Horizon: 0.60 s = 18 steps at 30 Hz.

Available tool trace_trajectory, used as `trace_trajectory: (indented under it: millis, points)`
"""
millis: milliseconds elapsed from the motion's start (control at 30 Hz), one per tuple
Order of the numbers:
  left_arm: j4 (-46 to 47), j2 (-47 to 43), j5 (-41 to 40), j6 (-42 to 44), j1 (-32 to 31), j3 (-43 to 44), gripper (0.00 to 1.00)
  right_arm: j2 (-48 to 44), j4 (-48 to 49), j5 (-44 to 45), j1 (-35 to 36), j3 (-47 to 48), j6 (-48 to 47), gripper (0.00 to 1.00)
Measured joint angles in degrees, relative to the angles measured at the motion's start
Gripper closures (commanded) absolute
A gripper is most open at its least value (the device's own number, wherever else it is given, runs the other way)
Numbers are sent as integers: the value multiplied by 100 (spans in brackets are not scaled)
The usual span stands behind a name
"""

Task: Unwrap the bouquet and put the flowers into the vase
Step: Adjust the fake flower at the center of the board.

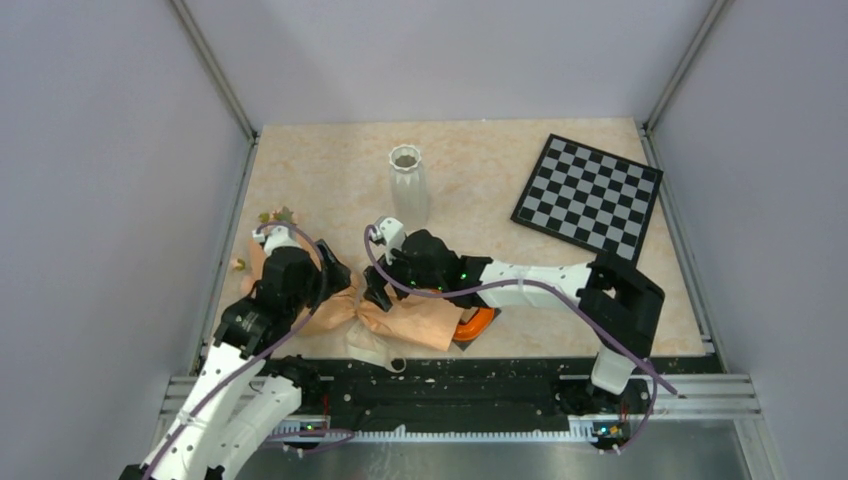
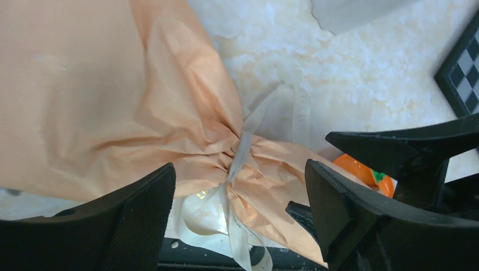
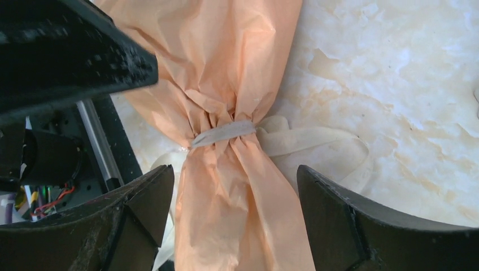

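Left wrist view: long peach-tan paper bouquet point(image 2: 141, 113) in the middle; its cream ribbon point(image 2: 240, 152) sits inside the open left claw point(image 2: 238, 169).
Right wrist view: right claw point(image 3: 234, 172) open too, bouquet between.

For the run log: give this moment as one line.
bouquet: wrapped, ribbon tied | left gripper: open above ribbon | right gripper: open over bouquet | vase: upright, untouched

No legible text, label, brand or number anywhere
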Motion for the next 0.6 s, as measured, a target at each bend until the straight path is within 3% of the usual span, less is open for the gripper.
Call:
trace_trajectory:
  millis: [133,367,600]
  points:
    - [-168,216,-264,350,376,339,7,297,90,9,44,162,-101,19]
    - [74,590,-76,938,1971,372,6,671,275,-26,170,256,-295,19]
    - [514,463,-306,1008,2210,498,4,1412,166,90,402,1027,-667,19]
